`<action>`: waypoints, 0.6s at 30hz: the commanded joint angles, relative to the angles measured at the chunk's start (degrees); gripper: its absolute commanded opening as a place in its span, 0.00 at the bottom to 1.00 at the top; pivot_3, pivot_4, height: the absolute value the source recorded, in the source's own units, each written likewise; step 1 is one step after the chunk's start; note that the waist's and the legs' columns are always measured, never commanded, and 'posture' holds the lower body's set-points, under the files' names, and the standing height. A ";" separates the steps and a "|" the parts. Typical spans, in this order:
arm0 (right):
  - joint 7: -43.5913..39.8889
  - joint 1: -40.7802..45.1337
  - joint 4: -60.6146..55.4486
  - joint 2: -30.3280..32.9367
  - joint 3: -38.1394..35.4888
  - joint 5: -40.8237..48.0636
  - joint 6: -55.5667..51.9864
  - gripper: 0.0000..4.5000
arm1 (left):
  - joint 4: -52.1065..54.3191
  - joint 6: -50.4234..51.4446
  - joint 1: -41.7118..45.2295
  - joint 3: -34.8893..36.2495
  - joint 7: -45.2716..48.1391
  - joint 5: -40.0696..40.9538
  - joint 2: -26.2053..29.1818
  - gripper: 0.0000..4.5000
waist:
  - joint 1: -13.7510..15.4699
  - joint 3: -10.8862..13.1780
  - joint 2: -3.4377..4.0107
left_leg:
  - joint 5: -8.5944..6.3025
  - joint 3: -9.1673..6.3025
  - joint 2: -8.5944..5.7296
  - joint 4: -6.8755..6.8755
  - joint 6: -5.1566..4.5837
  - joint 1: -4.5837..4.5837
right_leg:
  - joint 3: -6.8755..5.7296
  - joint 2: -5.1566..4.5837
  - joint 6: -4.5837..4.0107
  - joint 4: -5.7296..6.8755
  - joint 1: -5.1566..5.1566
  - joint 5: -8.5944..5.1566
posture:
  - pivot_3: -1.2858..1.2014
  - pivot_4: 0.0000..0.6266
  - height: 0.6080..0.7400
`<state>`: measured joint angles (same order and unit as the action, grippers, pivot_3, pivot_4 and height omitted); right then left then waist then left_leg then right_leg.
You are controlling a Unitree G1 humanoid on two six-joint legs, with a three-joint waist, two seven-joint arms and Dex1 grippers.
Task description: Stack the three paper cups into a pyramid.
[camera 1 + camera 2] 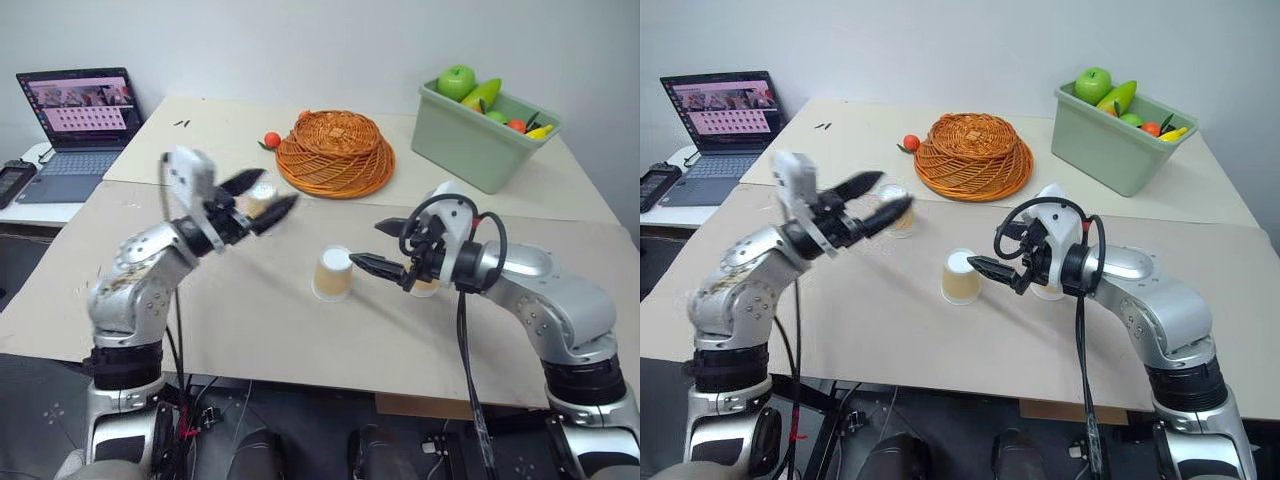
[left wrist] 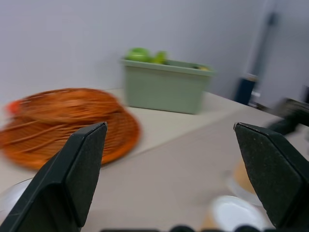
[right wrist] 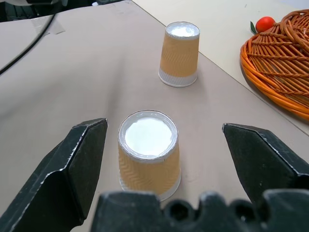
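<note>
An open laptop (image 1: 78, 122) with a lit screen sits at the far left on a white side surface. Next to it stretches a smooth, matte beige table (image 1: 300, 340), made of two boards meeting at a seam.

The left gripper (image 1: 258, 200) hangs raised above the table, its two black wedge-shaped fingers spread wide and holding nothing. Just behind its fingertips stands one paper cup (image 1: 899, 210), tan ribbed card with a white rim, partly hidden by the fingers.

Near the table's middle a second paper cup (image 1: 333, 273) stands upside down, its flat white base facing up and its tapered sides widening toward the tabletop. Behind it, well apart, lies an orange wicker basket (image 1: 334, 152), round and shallow, woven in coarse coils and turned bottom up like a dome. A small orange fruit (image 1: 271, 140) rests just beside its left edge.

The right gripper (image 1: 384, 248) hovers low, its jaws wide and empty, fingertips close to the middle cup. A third paper cup (image 1: 425, 287) sits on the table behind this gripper, mostly hidden.

At the far right, a pale green rectangular plastic bin (image 1: 482, 134) holds glossy fruit: a green apple (image 1: 456, 80), something yellow, something red.
</note>
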<state>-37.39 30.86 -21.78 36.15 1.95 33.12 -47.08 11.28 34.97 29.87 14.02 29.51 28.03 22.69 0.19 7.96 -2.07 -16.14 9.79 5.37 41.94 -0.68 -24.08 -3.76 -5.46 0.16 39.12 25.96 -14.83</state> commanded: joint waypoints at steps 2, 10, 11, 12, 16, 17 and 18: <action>-1.12 1.98 0.24 -0.67 -0.47 -0.81 2.43 1.00 | -0.49 -3.43 -3.26 -0.43 -9.49 -6.48 -2.29 1.00 | 0.30 0.00 -0.01 | 0.00 0.00 -0.02 0.00 0.00 -0.03 | -0.03 -0.02 0.01 -0.01 0.01 0.01 | 0.52 0.24 0.65; -2.15 2.82 1.34 -1.01 -0.62 -1.40 2.64 1.00 | -11.53 -9.37 -1.99 -4.38 -10.20 -11.94 -3.49 1.00 | 0.54 0.00 -0.01 | 0.01 0.02 -0.04 0.01 0.01 -0.12 | -0.15 -0.04 0.01 -0.03 0.06 0.01 | 0.52 0.24 0.65; -2.34 2.71 1.20 -0.84 -0.70 -1.38 2.63 1.00 | -14.47 -10.90 -1.02 -5.26 -9.43 -12.60 -3.58 1.00 | 0.56 0.00 -0.01 | 0.01 0.03 -0.04 0.01 0.01 -0.13 | -0.15 -0.04 0.01 -0.02 0.07 0.01 | 0.52 0.24 0.65; -2.40 2.67 1.05 -0.76 -0.82 -1.35 2.51 1.00 | -17.61 -12.34 0.09 -5.92 -8.18 -12.83 -3.73 1.00 | 0.57 0.00 -0.01 | 0.01 0.04 -0.04 0.01 0.01 -0.13 | -0.16 -0.04 0.01 -0.02 0.07 0.01 | 0.52 0.24 0.65; -2.42 2.39 0.59 -0.77 -1.21 -1.40 2.26 1.00 | -29.33 -18.11 5.07 -7.11 -4.49 -13.56 -4.39 1.00 | 0.50 0.00 -0.01 | 0.02 0.26 -0.06 0.04 0.02 -0.18 | -0.24 -0.04 0.01 -0.03 0.06 0.01 | 0.52 0.24 0.65; -2.27 2.20 0.42 -0.83 -1.26 -1.47 2.22 1.00 | -32.72 -19.77 7.00 -7.11 -4.00 -13.78 -4.70 1.00 | 0.49 0.01 -0.01 | 0.01 0.27 -0.07 0.04 0.02 -0.18 | -0.23 -0.05 0.01 -0.04 0.06 0.01 | 0.52 0.24 0.65; -2.13 1.99 0.23 -0.84 -1.30 -1.56 2.19 1.00 | -35.87 -21.40 8.80 -7.20 -3.40 -14.04 -4.97 1.00 | 0.49 0.01 -0.01 | 0.01 0.27 -0.07 0.04 0.02 -0.19 | -0.24 -0.05 0.01 -0.05 0.07 0.01 | 0.52 0.24 0.65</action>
<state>-39.70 32.55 -19.69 35.15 2.02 31.73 -46.22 -21.84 17.32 35.70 6.65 24.89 14.56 17.74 0.68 7.96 -2.08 -16.12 10.05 5.30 41.97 -0.66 -24.29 -4.01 -5.51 0.16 39.07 26.05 -14.82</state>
